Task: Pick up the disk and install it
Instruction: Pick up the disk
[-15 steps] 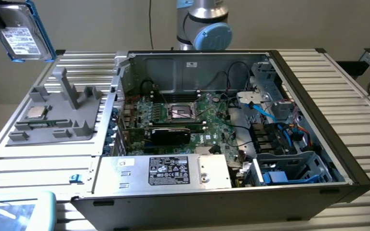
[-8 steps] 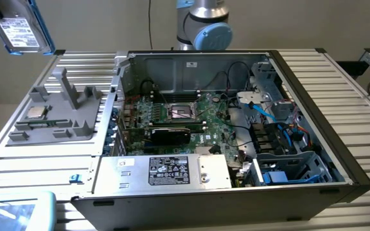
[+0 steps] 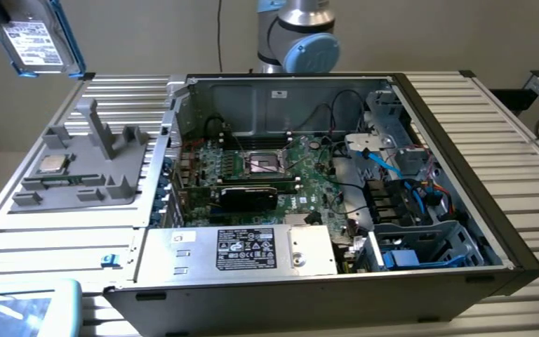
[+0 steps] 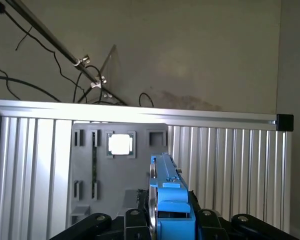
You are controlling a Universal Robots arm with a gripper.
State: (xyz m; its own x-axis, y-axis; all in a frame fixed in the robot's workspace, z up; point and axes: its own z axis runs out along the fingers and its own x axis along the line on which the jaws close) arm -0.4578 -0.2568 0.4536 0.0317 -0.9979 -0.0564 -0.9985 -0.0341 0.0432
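Okay, hand: your gripper [image 4: 169, 222] is clamped on the disk [image 4: 167, 192], jaws part-way apart with the blue carrier filling the gap between them.
Fingers: you have a black finger [image 4: 206, 218] on each flat side of the disk, which stands edge-on between them.
Disk position: up in the air and clear of everything. In the exterior view the disk [image 3: 34, 36] hangs at the upper corner on the exterior view's left, white label showing and blue frame around it.
Below hand: grey fixture [image 4: 117, 172] lying on the ribbed table [image 4: 230, 165], apart from the disk.
Chip: small square CPU chip [image 4: 120, 144] sits in a pocket of that fixture, past the disk's free end and not touching it.
Case: open computer case [image 3: 480, 210] is well apart from your hand, lower and toward the exterior view's right.
Bay: drive cage [image 3: 434, 249] is at the case corner farthest from your hand, and the disk is not in it.
Arm: robot arm [image 3: 297, 38] stands behind the case.
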